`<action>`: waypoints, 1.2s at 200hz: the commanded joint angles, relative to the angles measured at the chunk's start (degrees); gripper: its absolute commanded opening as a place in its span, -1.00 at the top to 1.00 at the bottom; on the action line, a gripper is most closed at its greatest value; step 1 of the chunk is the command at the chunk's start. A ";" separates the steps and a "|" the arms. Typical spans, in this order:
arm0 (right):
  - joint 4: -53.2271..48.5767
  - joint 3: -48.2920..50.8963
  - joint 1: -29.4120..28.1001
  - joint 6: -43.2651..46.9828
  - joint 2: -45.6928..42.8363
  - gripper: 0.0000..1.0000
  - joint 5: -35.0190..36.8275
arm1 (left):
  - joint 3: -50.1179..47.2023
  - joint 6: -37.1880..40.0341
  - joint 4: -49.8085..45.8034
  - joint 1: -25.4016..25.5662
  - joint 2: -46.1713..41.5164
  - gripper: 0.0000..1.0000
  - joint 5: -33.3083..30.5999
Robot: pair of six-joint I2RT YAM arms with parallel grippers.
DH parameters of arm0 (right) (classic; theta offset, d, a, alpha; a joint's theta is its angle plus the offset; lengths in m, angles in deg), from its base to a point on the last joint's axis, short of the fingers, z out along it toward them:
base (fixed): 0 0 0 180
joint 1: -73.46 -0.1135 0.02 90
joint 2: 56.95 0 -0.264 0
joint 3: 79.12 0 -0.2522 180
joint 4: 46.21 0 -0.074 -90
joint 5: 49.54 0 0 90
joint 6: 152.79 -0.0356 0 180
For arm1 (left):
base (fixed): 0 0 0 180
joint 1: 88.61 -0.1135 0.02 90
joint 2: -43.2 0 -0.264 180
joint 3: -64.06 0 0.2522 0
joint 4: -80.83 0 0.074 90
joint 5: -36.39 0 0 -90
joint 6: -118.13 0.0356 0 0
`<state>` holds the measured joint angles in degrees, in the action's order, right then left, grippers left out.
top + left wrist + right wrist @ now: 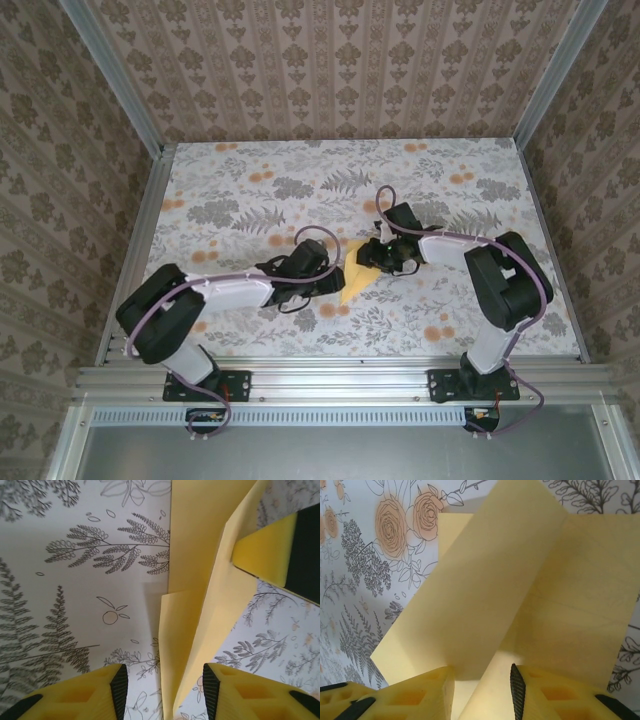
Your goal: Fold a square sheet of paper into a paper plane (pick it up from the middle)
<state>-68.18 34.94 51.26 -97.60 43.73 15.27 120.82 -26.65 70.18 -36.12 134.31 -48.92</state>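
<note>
We look down on a worktop [230, 200] under a pale covering printed with grey ferns and orange flowers. Around it we see walls [330, 60] papered in brown damask, aluminium posts [113, 75] at the back corners, and a metal rail [340, 380] along the near edge. The light is soft and even.

I count two arms, left arm [215, 293] and right arm [490, 270], and two grippers, left gripper [328, 285] and right gripper [382, 256]. Each gripper has two fingers [75, 700], so four in all. There is one paper [357, 277], yellow and creased. I see one table [220, 180], two posts [112, 75] at its far corners, and three walls [330, 60] around it.
</note>
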 commanded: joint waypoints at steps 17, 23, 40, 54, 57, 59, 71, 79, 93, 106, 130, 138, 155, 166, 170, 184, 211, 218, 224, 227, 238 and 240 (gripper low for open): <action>-1.65 -2.28 -0.30 0.40 2.42 0.29 -0.42 | 4.99 1.74 1.00 -0.45 4.07 0.15 1.23; -1.55 -2.24 -0.32 0.36 2.71 0.30 -0.52 | 5.43 1.79 0.72 -0.52 4.67 0.18 1.06; -1.59 -2.40 -0.40 0.17 3.11 0.33 -0.87 | 6.57 2.20 -0.34 -0.71 6.35 0.31 0.69; -1.63 -2.61 -0.56 0.18 3.43 0.37 -1.18 | 7.25 2.46 -1.05 -0.73 7.63 0.41 0.69; -1.55 -2.61 -0.57 0.16 3.46 0.38 -1.28 | 7.39 2.49 -1.09 -0.73 7.86 0.43 0.80; -1.55 -2.65 -0.52 0.13 3.51 0.39 -1.33 | 7.43 2.44 -1.22 -0.72 8.01 0.44 0.84; -1.07 -2.48 -0.49 -0.04 3.69 0.41 -2.03 | 7.68 2.49 -1.61 -0.75 8.70 0.50 0.76; -0.32 -2.27 -0.49 -0.36 3.78 0.43 -2.95 | 7.82 2.49 -1.94 -0.74 9.14 0.53 0.82; 0.97 -1.92 -0.54 -1.07 4.04 0.44 -4.26 | 8.32 2.42 -3.23 -0.77 9.67 0.57 0.39; 2.54 -1.53 -0.53 -1.91 4.09 0.44 -5.50 | 8.51 2.28 -3.96 -0.72 9.96 0.60 0.08; 5.16 -0.57 -0.48 -3.35 4.09 0.43 -7.23 | 8.97 2.01 -6.06 -0.78 10.05 0.65 -0.94; 6.01 -0.29 -0.52 -3.83 4.04 0.42 -7.70 | 9.12 2.09 -6.45 -0.72 10.22 0.67 -1.05; 7.34 0.28 -0.51 -4.75 4.14 0.43 -8.71 | 9.19 1.96 -6.46 -0.77 10.47 0.72 -0.91; 8.01 0.59 -0.51 -5.21 4.35 0.43 -9.15 | 9.29 2.05 -6.54 -0.72 10.67 0.73 -0.90; 7.95 0.59 -0.56 -5.34 4.42 0.43 -9.24 | 9.29 2.01 -6.61 -0.75 10.67 0.74 -0.89; 8.43 0.86 -0.61 -5.74 4.99 0.43 -9.43 | 9.22 1.96 -6.63 -0.76 10.84 0.75 -0.87; 8.41 1.12 -1.00 -6.07 5.71 0.46 -9.46 | 9.49 2.13 -6.82 -0.76 10.59 0.74 -0.80; 8.44 1.16 -1.23 -6.02 5.74 0.49 -9.48 | 9.55 2.31 -6.96 -0.81 10.34 0.74 -0.77; 8.24 1.04 -1.27 -5.93 5.68 0.51 -9.51 | 9.73 2.39 -6.97 -0.82 10.09 0.73 -0.81; 8.21 0.91 -1.32 -5.85 5.79 0.53 -9.38 | 9.88 2.47 -7.10 -0.93 10.03 0.73 -0.82; 7.64 0.56 -1.45 -5.50 5.59 0.62 -9.22 | 9.99 2.59 -7.07 -1.24 9.15 0.72 -0.53; 7.45 0.45 -1.45 -5.42 5.58 0.65 -9.16 | 9.93 2.65 -7.00 -1.31 8.97 0.71 -0.42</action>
<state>-60.18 35.38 50.54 -103.00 48.56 7.08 128.93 -25.14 65.33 -36.65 143.88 -48.94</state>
